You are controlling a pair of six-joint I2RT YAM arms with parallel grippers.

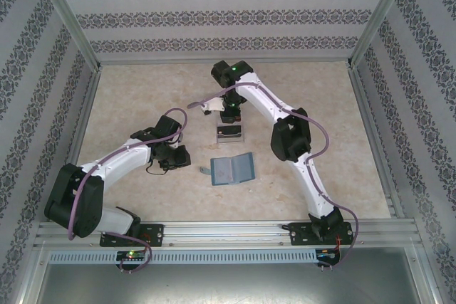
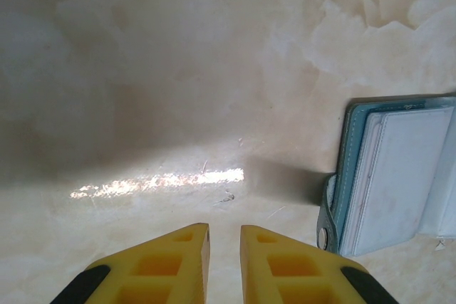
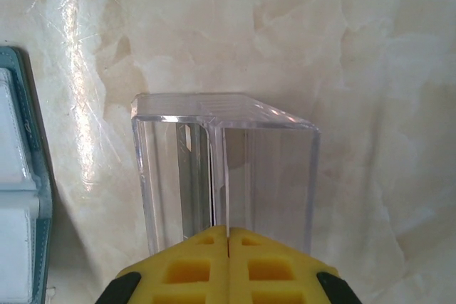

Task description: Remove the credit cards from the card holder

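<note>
Patterned walls close round a pale marbled table (image 1: 142, 90), where we find the card holder (image 1: 232, 169) lying open and flat near the middle, between the two arms. Its teal cover faces down, its pale inner panels face up, and its side tab (image 2: 326, 222) points left. The left gripper (image 2: 224, 230) sits low just to the left of the holder, close to the tab. Its yellow fingers (image 2: 182, 247) are parted by a narrow gap with bare table between them. On the far side of the holder stands a clear plastic stand (image 3: 222, 108), and the right gripper (image 3: 227, 231) hangs over it with its fingers pressed together. We cannot tell whether anything thin is pinched there.
</note>
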